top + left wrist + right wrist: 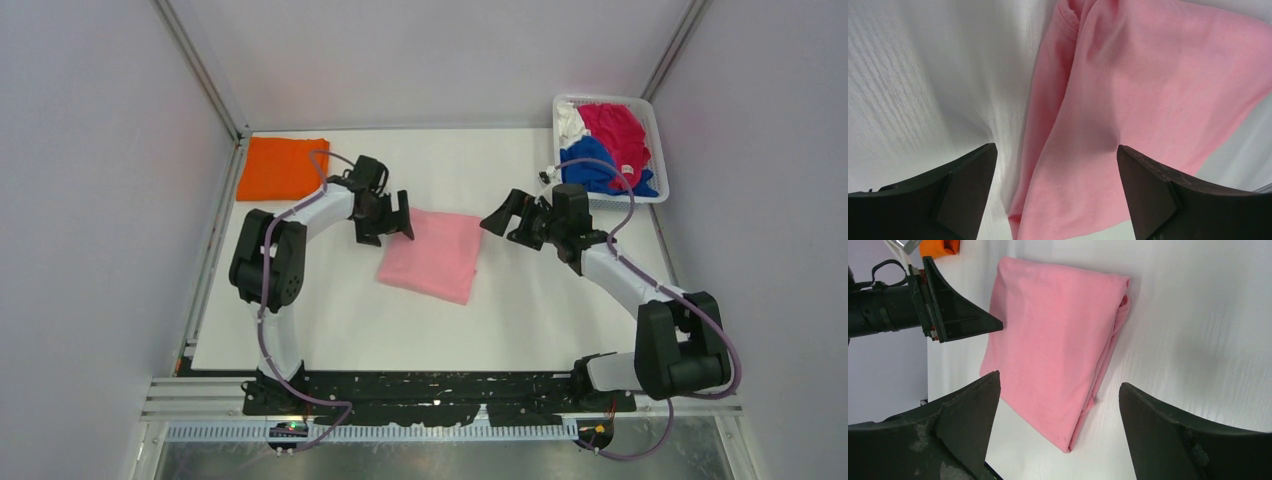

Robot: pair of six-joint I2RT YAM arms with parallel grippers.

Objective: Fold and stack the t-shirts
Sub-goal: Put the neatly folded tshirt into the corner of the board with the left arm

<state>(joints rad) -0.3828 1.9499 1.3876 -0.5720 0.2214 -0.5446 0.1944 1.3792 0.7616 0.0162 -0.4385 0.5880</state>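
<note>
You have the folded light pink cloth t-shirt (432, 255) in the middle of the tabletop (540, 320), long axis far-to-near, between the left claw (388, 228) and right claw (507, 230), both wide open and empty, with the left nearer the folded orange t-shirt (283, 168) at the far-left corner.

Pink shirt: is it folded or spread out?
Folded. The pink shirt lies as a compact rectangle, and the right wrist view shows stacked layers along its edge.

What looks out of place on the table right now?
Only the folded pink t-shirt: it lies skewed to the edges of the table, with its layers uneven along one side. Nothing looks spilled or damaged.
</note>
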